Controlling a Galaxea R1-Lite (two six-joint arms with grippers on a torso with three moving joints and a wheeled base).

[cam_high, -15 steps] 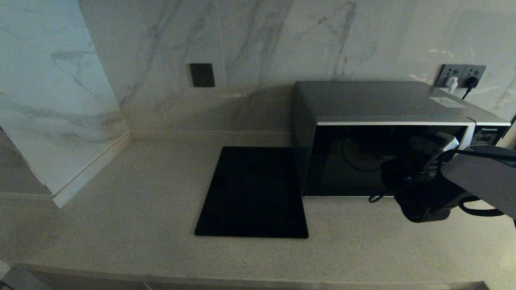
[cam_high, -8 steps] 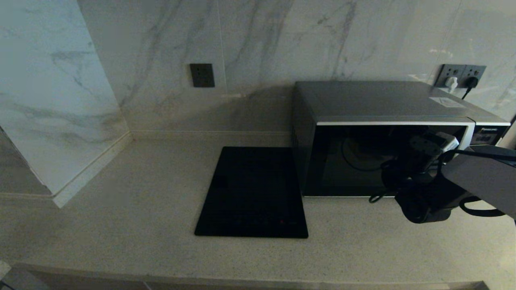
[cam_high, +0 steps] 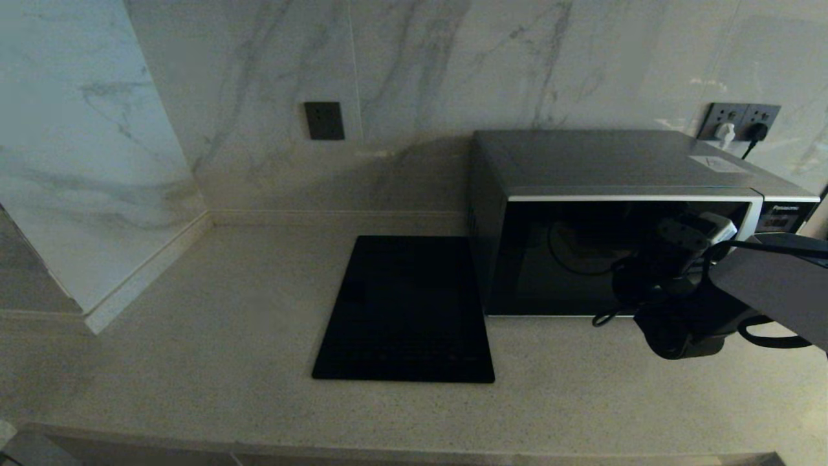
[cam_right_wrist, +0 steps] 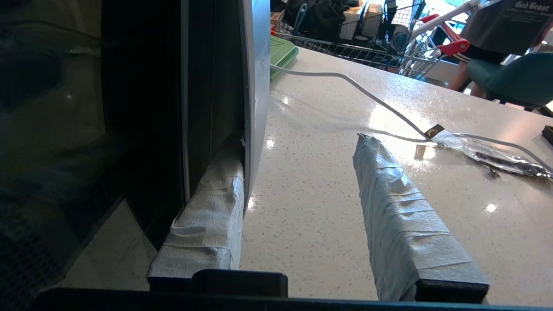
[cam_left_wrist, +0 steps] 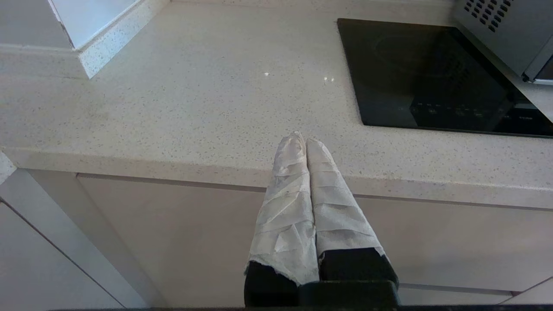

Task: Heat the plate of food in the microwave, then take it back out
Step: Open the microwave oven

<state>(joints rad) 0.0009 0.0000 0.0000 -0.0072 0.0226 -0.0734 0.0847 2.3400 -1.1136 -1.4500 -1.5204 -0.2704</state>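
The microwave (cam_high: pixel 614 162) stands at the back right of the counter with its black glass door shut. My right gripper (cam_high: pixel 708 232) is at the microwave's right edge, open. In the right wrist view one wrapped finger (cam_right_wrist: pixel 216 190) is in front of the control panel, while the other finger (cam_right_wrist: pixel 389 185) hangs free over the counter, so the gripper (cam_right_wrist: pixel 300 142) straddles the microwave's right front edge. The plate of food is hidden; only a reflection of my gripper and its cable shows in the glass. My left gripper (cam_left_wrist: pixel 301 140) is shut and empty, parked below the counter's front edge.
A flat black slab (cam_high: pixel 407 310) lies on the counter just left of the microwave. To the microwave's right lie a green board (cam_right_wrist: pixel 281 51), a white cable (cam_right_wrist: pixel 345 80) and a foil wrapper (cam_right_wrist: pixel 488 151). Wall sockets (cam_high: pixel 740 123) sit behind it.
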